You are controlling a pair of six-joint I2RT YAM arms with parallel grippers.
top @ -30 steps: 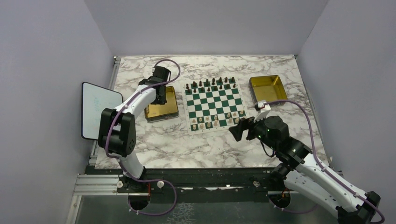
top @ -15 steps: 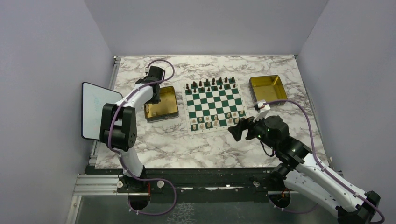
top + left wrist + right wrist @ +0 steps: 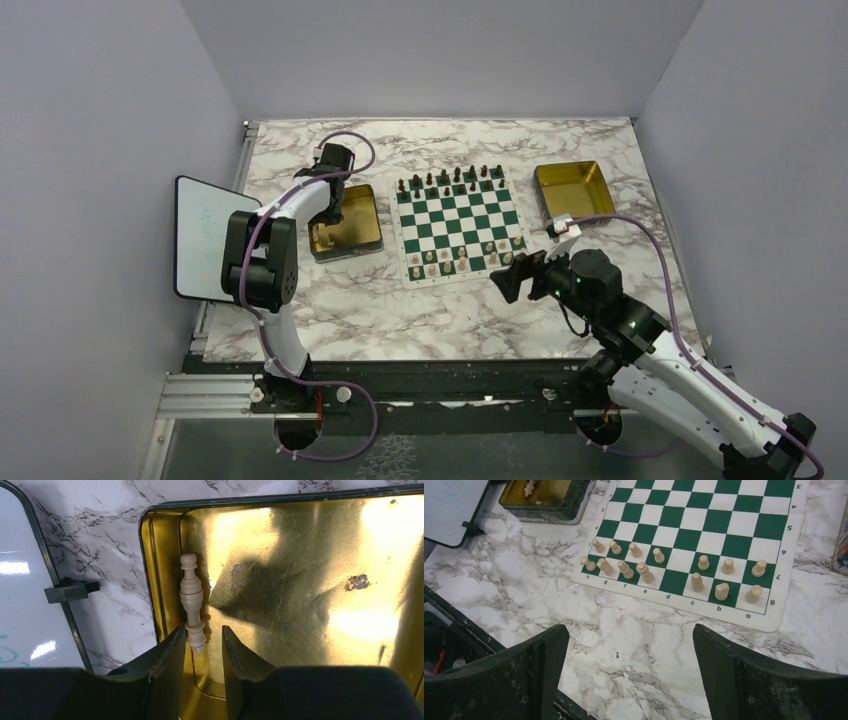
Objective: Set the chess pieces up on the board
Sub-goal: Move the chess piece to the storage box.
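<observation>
Two cream pieces lie on their sides, base to base, in the gold tray (image 3: 150, 570), pressed along the tray's left wall, one's knob pointing away from me and the other's head sitting between the fingers of my left gripper (image 3: 202, 632). The jaws stand narrowly apart. That head is close against the left finger, with a sliver of gold floor showing before the right one, so I straddle the piece and do not clamp it. Over the last second my wrist has swung from above the middle of the tray toward this far-left corner and my fingers have eased a little wider, which I read as lining up for the pick, not finishing it. The wall will crowd my left finger, so I expect a tight closing. On the board (image 3: 784, 615) the other cream pieces (image 3: 696, 581) fill most of the two near rows, with what look like bare squares in the d file, while the dark pieces (image 3: 450, 180) line the far side. My right gripper (image 3: 631, 630) hangs wide and empty over the table (image 3: 649, 655) just off the board's near corner, unmoved. The tablet (image 3: 25, 580) lies left of the tray.
</observation>
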